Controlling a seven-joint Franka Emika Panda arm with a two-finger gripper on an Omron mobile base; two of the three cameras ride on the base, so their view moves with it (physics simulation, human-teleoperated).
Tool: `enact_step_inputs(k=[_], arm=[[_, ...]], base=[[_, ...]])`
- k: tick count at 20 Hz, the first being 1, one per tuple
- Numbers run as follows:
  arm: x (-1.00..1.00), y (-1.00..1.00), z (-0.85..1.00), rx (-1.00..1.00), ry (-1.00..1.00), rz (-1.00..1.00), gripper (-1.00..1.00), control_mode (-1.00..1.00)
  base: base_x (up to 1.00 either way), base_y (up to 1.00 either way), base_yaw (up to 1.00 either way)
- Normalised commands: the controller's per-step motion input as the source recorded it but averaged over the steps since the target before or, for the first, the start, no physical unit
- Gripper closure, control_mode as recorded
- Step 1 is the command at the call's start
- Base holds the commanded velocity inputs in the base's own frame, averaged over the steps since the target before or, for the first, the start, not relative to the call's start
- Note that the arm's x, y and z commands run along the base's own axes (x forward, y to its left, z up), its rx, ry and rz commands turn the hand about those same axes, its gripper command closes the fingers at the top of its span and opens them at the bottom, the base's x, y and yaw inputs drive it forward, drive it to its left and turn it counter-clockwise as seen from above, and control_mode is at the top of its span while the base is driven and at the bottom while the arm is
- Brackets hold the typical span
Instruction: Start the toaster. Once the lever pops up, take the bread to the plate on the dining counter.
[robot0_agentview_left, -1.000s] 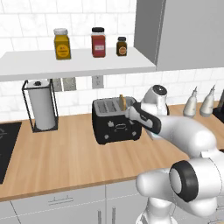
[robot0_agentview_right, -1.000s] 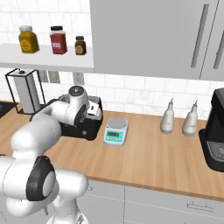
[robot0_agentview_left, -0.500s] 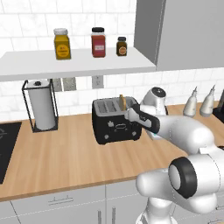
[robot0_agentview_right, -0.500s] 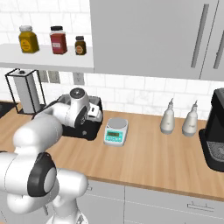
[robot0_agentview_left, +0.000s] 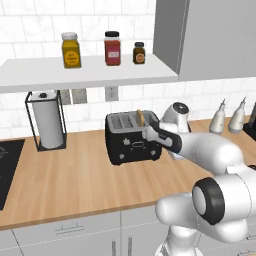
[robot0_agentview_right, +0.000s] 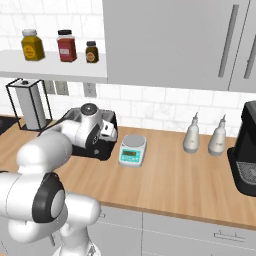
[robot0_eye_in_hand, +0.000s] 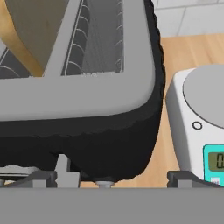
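The claw (robot0_agentview_left: 150, 133) sits low against the right end of the toaster (robot0_agentview_left: 131, 138); how far it is open I cannot tell. Beyond it, up-left, the bread (robot0_eye_in_hand: 19, 33) stands in a slot. The scale (robot0_eye_in_hand: 199, 124) lies just right.

A long wood counter (robot0_agentview_left: 75, 185) runs along the tiled wall. On it sits the toaster (robot0_agentview_left: 131, 139), black with a silver top. To its left stands a paper towel roll (robot0_agentview_left: 48, 120) in a dark wire holder. A black stove top (robot0_agentview_left: 6, 167) is set in at the far left end. Just beside the toaster on the other side is a small white scale (robot0_agentview_right: 132, 149) with a teal front. Further along stand 2 pale bottles (robot0_agentview_right: 191, 138), close together. A black coffee machine (robot0_agentview_right: 246, 150) is at the right end. Above the counter, a white shelf (robot0_agentview_left: 85, 72) holds 3 jars (robot0_agentview_left: 71, 50): 1 yellow, 1 red, 1 small and dark.
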Motion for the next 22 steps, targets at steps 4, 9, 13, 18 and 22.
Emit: enact_step_inputs(k=[4, 9, 13, 18, 22], arm=[[0.0, 0.0, -0.15, 0.0, 0.0, 0.0, -1.0, -1.0], [0.0, 0.0, -0.21, 0.0, 0.0, 0.0, -1.0, -1.0], [0.0, 0.0, -0.21, 0.0, 0.0, 0.0, -1.0, -1.0], [0.0, 0.0, -0.22, 0.0, 0.0, 0.0, -1.0, -1.0], [0.0, 0.0, -0.25, 0.0, 0.0, 0.0, -1.0, -1.0]], base=[[0.0, 0.0, 0.0], [0.0, 0.0, 0.0], [0.0, 0.0, 0.0], [0.0, 0.0, 0.0], [0.0, 0.0, 0.0]])
